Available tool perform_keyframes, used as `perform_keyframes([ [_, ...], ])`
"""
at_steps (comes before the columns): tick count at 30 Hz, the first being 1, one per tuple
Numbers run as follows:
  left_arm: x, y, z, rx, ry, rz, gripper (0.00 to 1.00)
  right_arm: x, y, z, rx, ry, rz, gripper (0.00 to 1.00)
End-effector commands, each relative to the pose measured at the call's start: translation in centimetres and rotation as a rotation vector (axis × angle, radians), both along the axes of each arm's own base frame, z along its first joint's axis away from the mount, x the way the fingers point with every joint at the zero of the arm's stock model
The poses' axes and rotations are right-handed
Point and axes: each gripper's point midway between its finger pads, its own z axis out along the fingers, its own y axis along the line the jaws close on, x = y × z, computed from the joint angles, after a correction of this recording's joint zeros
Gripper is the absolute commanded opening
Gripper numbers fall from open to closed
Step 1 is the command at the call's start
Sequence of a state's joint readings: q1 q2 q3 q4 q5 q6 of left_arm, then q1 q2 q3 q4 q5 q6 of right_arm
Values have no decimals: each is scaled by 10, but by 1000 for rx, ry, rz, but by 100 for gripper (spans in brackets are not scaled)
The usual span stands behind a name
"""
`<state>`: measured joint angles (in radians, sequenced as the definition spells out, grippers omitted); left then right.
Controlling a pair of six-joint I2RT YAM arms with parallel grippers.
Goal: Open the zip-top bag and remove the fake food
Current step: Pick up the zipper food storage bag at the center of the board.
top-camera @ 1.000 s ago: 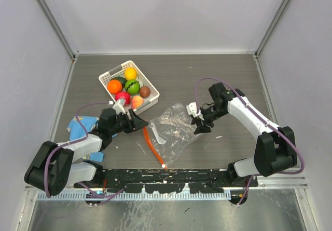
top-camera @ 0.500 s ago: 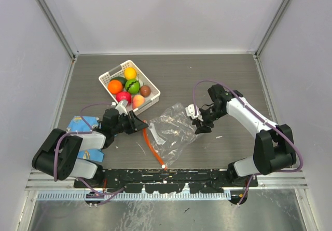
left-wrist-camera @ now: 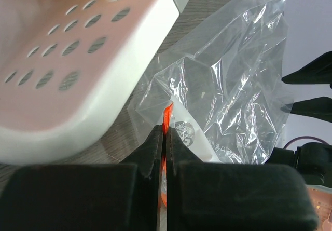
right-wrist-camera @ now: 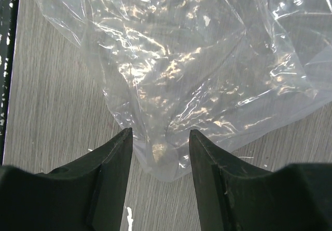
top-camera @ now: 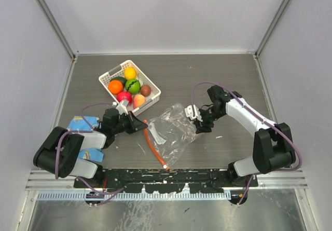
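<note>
The clear zip-top bag point(top-camera: 175, 131) lies crumpled and flat mid-table, with nothing showing inside it. Its red-orange zip strip point(top-camera: 154, 147) runs along the left edge. My left gripper point(top-camera: 141, 125) is shut on the strip's upper end point(left-wrist-camera: 167, 112), which shows orange between the pressed pads. My right gripper point(top-camera: 199, 121) stands open at the bag's right side, its fingers either side of a bag corner point(right-wrist-camera: 165, 158) without pinching it. The fake food point(top-camera: 128, 87), several small round toy fruits, sits in the white basket point(top-camera: 106, 77) at the back left.
The white basket wall point(left-wrist-camera: 78, 70) is close behind my left gripper. A blue printed cloth point(top-camera: 83, 123) lies under the left arm. White flecks dot the table near the bag. A black rail point(top-camera: 166, 179) runs along the near edge.
My left gripper has gone from open to shut on the zip strip's end. The right gripper has crept a little left toward the bag, still open.
</note>
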<state>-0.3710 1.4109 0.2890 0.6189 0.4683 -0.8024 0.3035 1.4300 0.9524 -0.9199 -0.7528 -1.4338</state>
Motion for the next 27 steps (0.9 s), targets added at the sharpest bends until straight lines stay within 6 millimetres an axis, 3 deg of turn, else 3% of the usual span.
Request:
perform_keyframes([
  [1,4,-2,20,-36,-86,-4,0,5,-6,-9,-37,-9,-23,53],
  [7,-1,5,20,-13,-89,22,0,11,-15,-17,-95,-19,-39,47],
  [18,-7,17,27,30,-109,62,0,14,-15,-15,-106,-9,-55,1],
  [23,-11,23,27,50,-114,76,0,22,-18,-16,-128,-19,-98,1],
  [27,-15,18,39,29,-155,40,0,19,-13,-10,-97,-12,-92,1],
])
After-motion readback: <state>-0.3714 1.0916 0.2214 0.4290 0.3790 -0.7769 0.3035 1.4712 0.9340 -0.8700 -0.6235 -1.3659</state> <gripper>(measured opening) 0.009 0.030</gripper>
